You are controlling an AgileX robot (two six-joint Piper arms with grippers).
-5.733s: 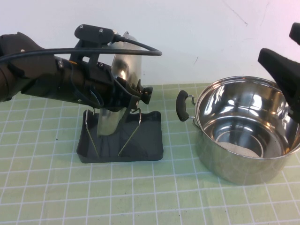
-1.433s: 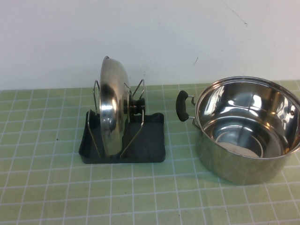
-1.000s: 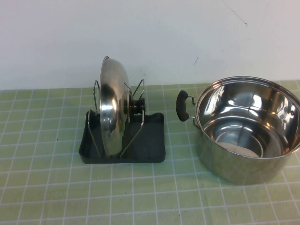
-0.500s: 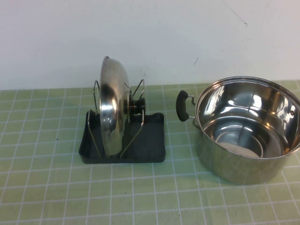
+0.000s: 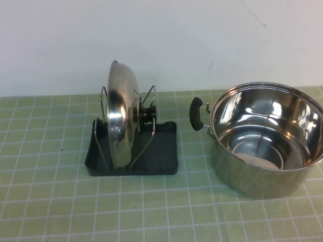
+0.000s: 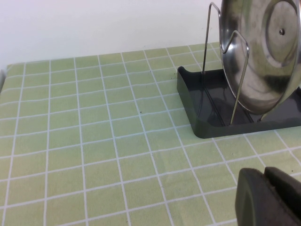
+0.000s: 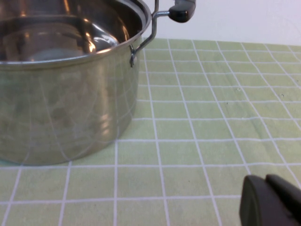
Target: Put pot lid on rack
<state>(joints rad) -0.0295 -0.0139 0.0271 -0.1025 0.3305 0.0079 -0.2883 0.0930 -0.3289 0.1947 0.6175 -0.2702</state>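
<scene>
The shiny steel pot lid (image 5: 121,118) stands on edge between the wire uprights of the dark grey rack (image 5: 161,161), its black knob (image 5: 147,113) facing the pot. It also shows in the left wrist view (image 6: 265,56), standing in the rack (image 6: 197,101). Neither arm shows in the high view. My left gripper (image 6: 264,175) is shut and empty, low over the mat, well clear of the rack. My right gripper (image 7: 266,182) is shut and empty, low over the mat beside the pot.
The deep steel pot (image 5: 270,138) with black side handles (image 5: 196,113) stands to the right of the rack, open and empty; it also shows in the right wrist view (image 7: 66,80). A green gridded mat (image 5: 151,212) covers the table, with a white wall behind.
Over the last 1.4 seconds nothing moved. Since 5.7 seconds ago my left arm let go of the lid and left the high view; the right arm left too.
</scene>
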